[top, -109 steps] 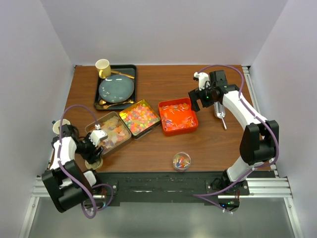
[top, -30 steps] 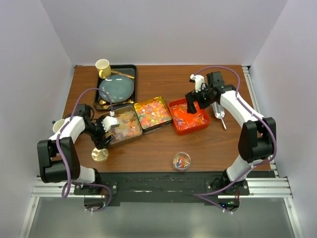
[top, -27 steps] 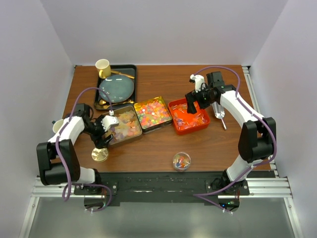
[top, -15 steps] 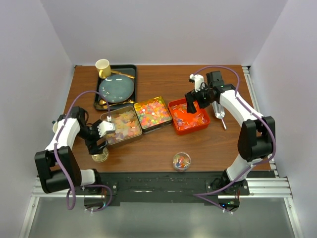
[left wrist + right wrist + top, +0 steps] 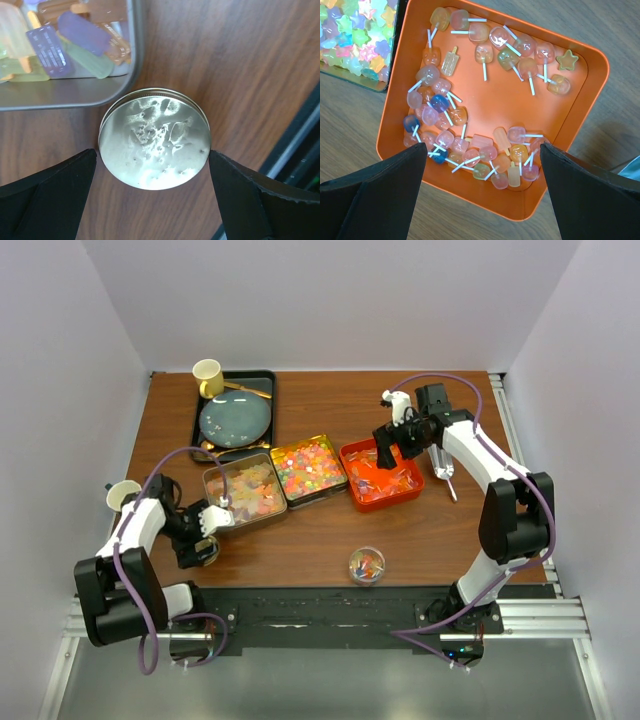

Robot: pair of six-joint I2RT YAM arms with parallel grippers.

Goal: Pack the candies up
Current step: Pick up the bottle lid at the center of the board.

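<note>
- Candies (image 5: 367, 565) closest to my bases fill a small clear round jar (image 5: 352, 565) on the brown wooden table (image 5: 330, 535). They are a mixed heap with no common direction.
- Bare wood runs on both sides of that jar, between the front edge and the tins.
- My left gripper (image 5: 152, 157) is spread wide, its fingers (image 5: 50, 200) just beside the rim of a round gold metal lid (image 5: 154, 138) lying flat. I cannot tell whether they touch it. The table's front edge is close on one side, and the corner of a silver rectangular tin (image 5: 134, 75) is just beside the lid.
- That tin holds pastel ice-pop sweets lying flat, their sticks pointing in different directions.
- Next in the row, a gold square tin (image 5: 340, 475) holds bright star-shaped sweets.
- My right gripper (image 5: 484, 145) hangs wide open and empty above an orange square tray (image 5: 570, 125), where lollipop sticks point every way.
- A metal scoop (image 5: 441, 468) lies right of that tray, lengthwise near to far.
- Farthest, a black tray (image 5: 268, 415) carries a blue-grey plate (image 5: 235, 420) and a yellow cup (image 5: 207, 375).
</note>
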